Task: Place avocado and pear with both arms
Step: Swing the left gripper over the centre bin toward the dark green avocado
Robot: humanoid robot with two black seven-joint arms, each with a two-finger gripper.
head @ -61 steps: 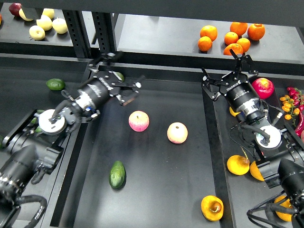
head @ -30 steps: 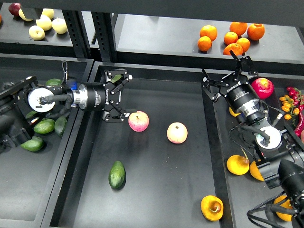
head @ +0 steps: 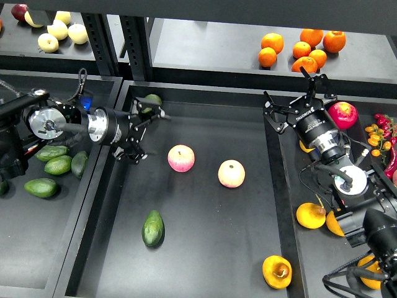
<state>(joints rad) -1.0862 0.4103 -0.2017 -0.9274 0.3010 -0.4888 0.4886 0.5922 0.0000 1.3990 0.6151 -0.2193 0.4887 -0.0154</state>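
Observation:
The dark green avocado (head: 153, 228) lies in the middle tray (head: 205, 248), at front left. The orange-yellow pear (head: 277, 271) with its dark dimple lies at the tray's front right corner. My left gripper (head: 147, 133) is open and empty. It hovers over the tray's left side, well behind the avocado and left of a pink apple. My right gripper (head: 296, 93) is open and empty. It is above the tray's back right corner, far from the pear.
Two pink-and-yellow apples (head: 181, 158) (head: 231, 173) sit mid-tray. A lighter avocado (head: 152, 99) lies at the tray's back left. Several avocados (head: 57, 164) fill the left bin. More pears (head: 311, 215) and a red apple (head: 343, 115) lie at right. Oranges (head: 302, 48) sit on the shelf.
My left arm has turned its gripper and lowered it, to the left of the pink apple. The right arm and the fruit have not moved.

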